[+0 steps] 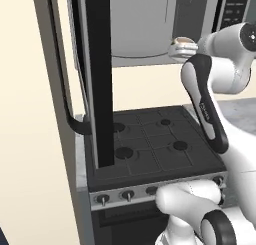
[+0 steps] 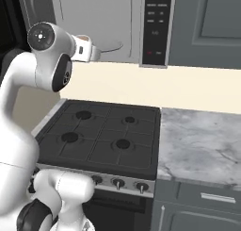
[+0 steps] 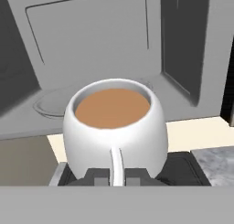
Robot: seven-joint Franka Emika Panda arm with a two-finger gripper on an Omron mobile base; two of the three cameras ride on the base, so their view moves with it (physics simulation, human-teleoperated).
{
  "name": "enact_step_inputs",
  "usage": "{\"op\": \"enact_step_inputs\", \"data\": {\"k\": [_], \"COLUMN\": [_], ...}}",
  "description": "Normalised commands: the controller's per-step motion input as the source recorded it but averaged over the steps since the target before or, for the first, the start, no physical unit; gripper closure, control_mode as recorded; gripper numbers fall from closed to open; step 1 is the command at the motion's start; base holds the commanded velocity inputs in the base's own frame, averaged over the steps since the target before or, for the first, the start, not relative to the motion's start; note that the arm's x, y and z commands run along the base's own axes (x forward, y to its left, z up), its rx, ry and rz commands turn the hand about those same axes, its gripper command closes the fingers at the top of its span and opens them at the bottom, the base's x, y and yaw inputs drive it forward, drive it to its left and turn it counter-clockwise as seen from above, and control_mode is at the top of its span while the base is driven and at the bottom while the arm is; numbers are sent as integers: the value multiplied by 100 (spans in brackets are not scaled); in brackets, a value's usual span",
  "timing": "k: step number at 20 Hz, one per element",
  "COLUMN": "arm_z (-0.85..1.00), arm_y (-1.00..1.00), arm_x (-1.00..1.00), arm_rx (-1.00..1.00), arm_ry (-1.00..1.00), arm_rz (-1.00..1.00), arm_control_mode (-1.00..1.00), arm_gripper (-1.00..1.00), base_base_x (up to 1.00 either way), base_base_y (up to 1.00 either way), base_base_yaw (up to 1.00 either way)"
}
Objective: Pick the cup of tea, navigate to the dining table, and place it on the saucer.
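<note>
Cup of tea (image 3: 114, 127) held up at centre of the hand view, brown tea level inside, handle pinched between the closed fingers of the gripper (image 3: 117, 176). Seen again upper right of the left base view, just in front of the open microwave (image 1: 145, 24). Stove (image 2: 101, 136) down below, four burners, grey marbled counter (image 2: 202, 145) to its right.

The cup of tea (image 3: 114, 127) is a small round white cup, upright and full of brown tea. Its thin handle sits pinched between the gripper (image 3: 118, 175) fingertips, the bowl just ahead.
</note>
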Motion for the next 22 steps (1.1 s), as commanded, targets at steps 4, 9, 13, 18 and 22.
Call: {"op": "enact_step_inputs", "data": {"k": [4,9,13,18,22], "arm_z": [0,0,0,0,0], "arm_y": [0,0,0,0,0], "arm_x": [0,0,0,0,0], "arm_rx": [0,0,0,0,0], "arm_ry": [0,0,0,0,0], "arm_rz": [0,0,0,0,0], "arm_control_mode": [100,100,100,100,100], "arm_gripper": [100,100,100,100,100], "base_base_x": [-100,-92,-33,8,51], "base_base_y": [0,-5,-25,-8,4], "base_base_yaw": [-17,-42,-77,-87,-76]}}
